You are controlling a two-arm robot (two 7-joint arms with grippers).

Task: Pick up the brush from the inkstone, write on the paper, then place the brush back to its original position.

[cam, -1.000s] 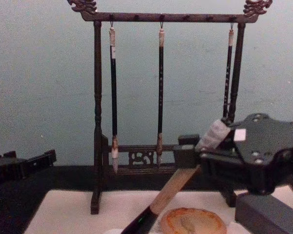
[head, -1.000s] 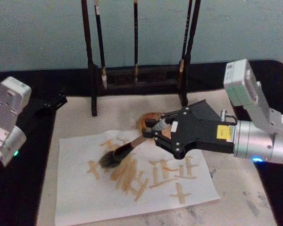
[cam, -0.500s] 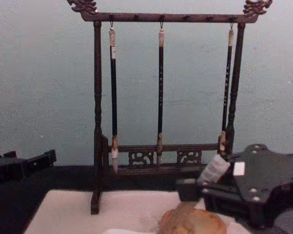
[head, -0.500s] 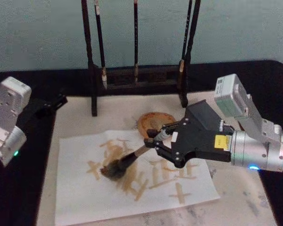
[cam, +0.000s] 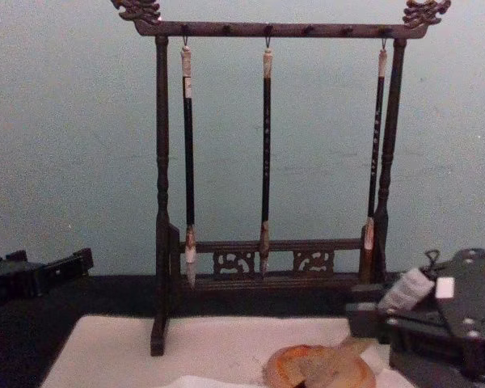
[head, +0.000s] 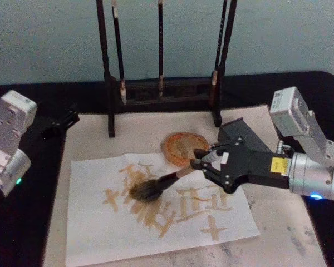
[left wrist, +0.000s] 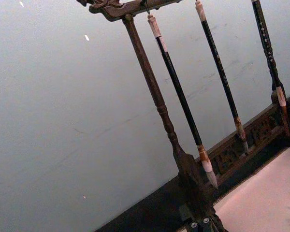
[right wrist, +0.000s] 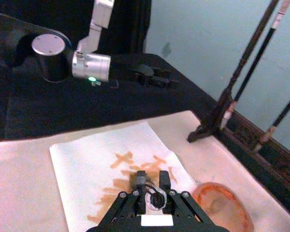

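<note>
The brush [head: 156, 185] slants down over the paper [head: 94, 233], its bushy head resting on the brown strokes near the sheet's middle. My right gripper [head: 196, 164] is shut on the tan handle, reaching in from the right just in front of the inkstone [head: 183, 147]. In the right wrist view the same gripper [right wrist: 152, 180] hangs over the marked paper [right wrist: 87, 154], with the inkstone [right wrist: 222, 208] beside it. The chest view shows the inkstone [cam: 319, 368] low down and the right gripper [cam: 404, 311] at the right edge. My left gripper [head: 61, 119] is parked at the far left, off the paper.
A dark wooden rack [head: 161, 89] with three slim hanging brushes [cam: 266, 153] stands behind the inkstone, its feet on the pale mat [head: 133, 130]. Black tabletop [head: 22, 233] surrounds the mat. The left wrist view shows the rack [left wrist: 157, 96] against the blue wall.
The right gripper has drawn back to the right with the brush. The brush head slid right across the paper, and the inkstone is now uncovered.
</note>
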